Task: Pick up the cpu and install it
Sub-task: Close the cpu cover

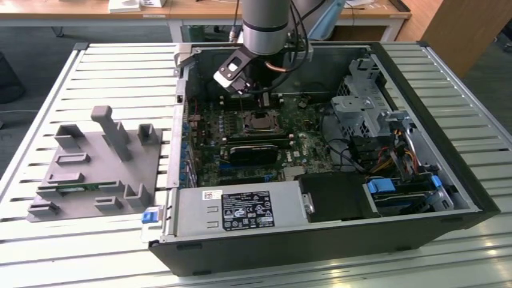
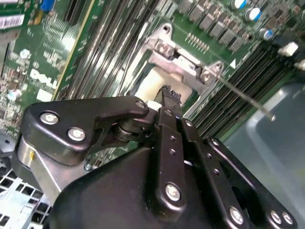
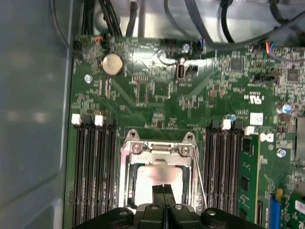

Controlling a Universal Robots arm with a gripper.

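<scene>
A slatted metal table (image 1: pixel 96 66) carries an open computer case (image 1: pixel 472 192) lying on its side; at the exterior view's left a grey moulded fixture (image 1: pixel 88 174) sits on the slats, well apart from the work. Inside the case, a silver power supply (image 1: pixel 240 213) lies along the near edge; the green motherboard (image 1: pixel 208 138) covers the floor behind it. The arm (image 1: pixel 268 21) comes down from above into the case, over the socket (image 1: pixel 260 123) in the middle of the board.

In the first wrist view, black memory slots (image 3: pixel 93 171) run along one side of the socket's metal frame (image 3: pixel 159 148); a green memory stick (image 3: pixel 245 181) stands in a slot on the other side; a thin lever rod (image 3: pixel 200 186) lies just beside the frame; a round coin battery (image 3: pixel 113 64) sits further up the board.

The cpu (image 3: pixel 157 171) lies flat inside the frame's opening; it is a small square with a pale silver-grey metal top, bright with glare, its edges tucked under the frame; the second wrist view shows it as a light patch (image 2: pixel 152 83) beneath the fingertips.

The gripper (image 3: pixel 164 188) is directly over the cpu; its two black fingers (image 2: pixel 167 138) are drawn tight together with nothing visible between them; whether the tips touch the metal top cannot be told.
</scene>
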